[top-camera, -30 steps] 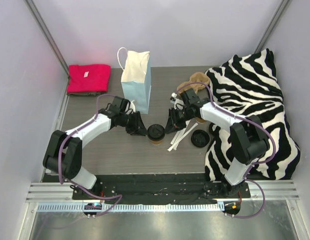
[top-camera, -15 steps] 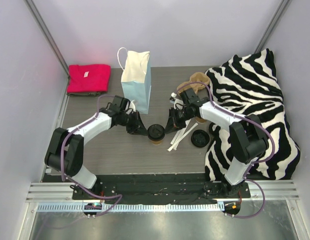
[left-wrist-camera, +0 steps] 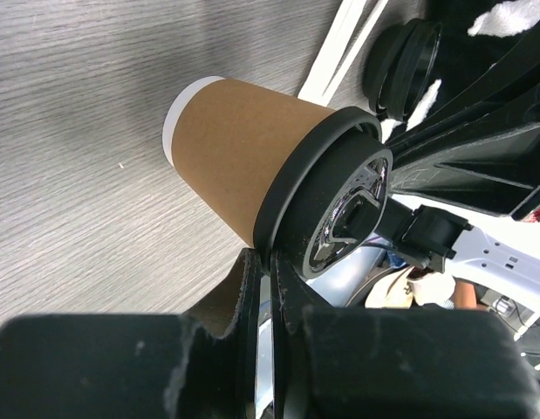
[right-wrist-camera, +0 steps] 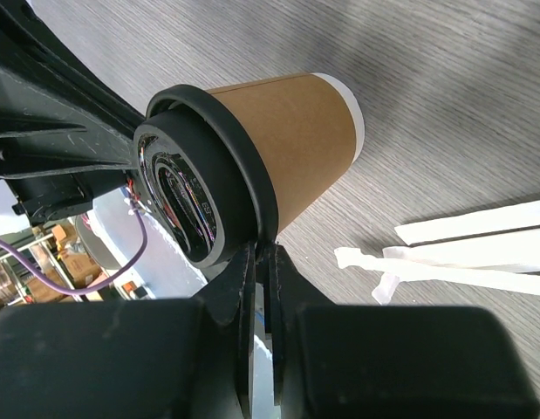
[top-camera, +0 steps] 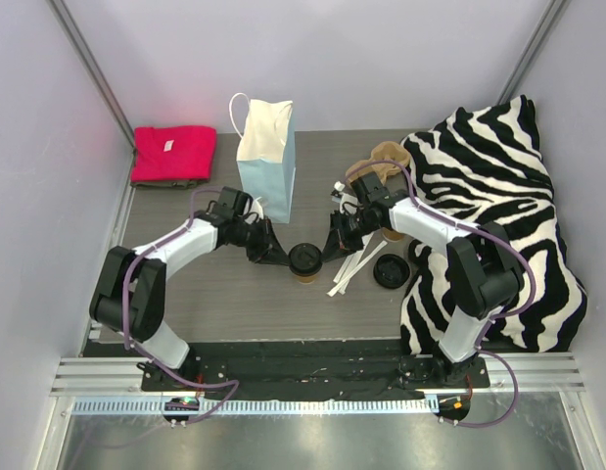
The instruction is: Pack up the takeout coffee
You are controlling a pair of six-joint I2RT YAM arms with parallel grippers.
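Left gripper first: you have kept it in place over the last second, and its tip now rests against the black lid of the takeout coffee. Its jaws are pressed together with only a slit between them, pinching the lid's rim. The cup stands upright near the middle of the tabletop, a touch toward the near edge, and it has not shifted. On its other side, the right gripper has hardly moved. It too is closed to a slit on the lid, and its tip meets the lid's rim from the right. My reading is that you are gripping the cup by its lid from both sides. Packing is not yet begun.

As for containers, the light blue bag stands upright toward the far edge, left of centre and well apart from the cup. You cannot see into it from above. The cup is lidded, so its contents are hidden. The brown pulp carrier sits toward the far right, partly behind the right arm. Whether it holds anything cannot be told.
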